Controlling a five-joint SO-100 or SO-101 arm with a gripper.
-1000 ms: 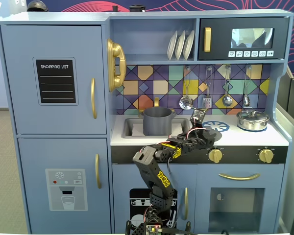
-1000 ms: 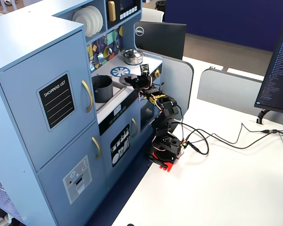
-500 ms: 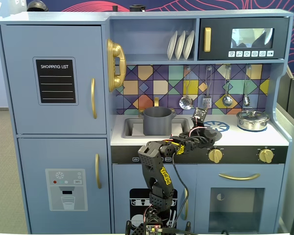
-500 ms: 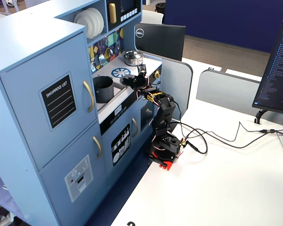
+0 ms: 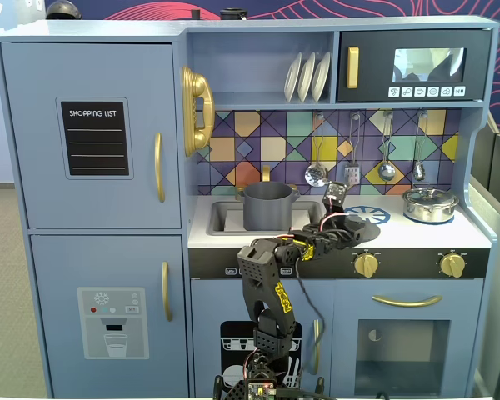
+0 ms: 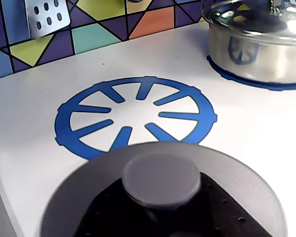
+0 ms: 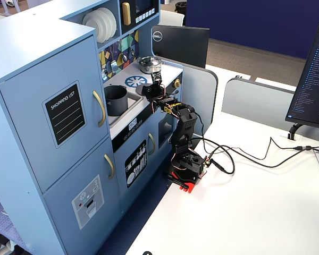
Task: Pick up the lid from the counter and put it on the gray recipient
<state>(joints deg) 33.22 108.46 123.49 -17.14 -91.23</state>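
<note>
Room is tight on my side: the lid (image 6: 163, 197) fills the bottom of the wrist view, over the white surface (image 6: 29, 153) near its front edge, its far rim overlapping the blue burner ring (image 6: 138, 116). My pincer (image 5: 337, 218) is closed on the lid by its knob. I see open surface between ring and silver pot (image 6: 259, 54), which wears its own shiny lid. The gray pot (image 5: 268, 206) sits in the sink (image 5: 225, 218) left of my arm in a fixed view, uncovered; I can't see inside it.
</note>
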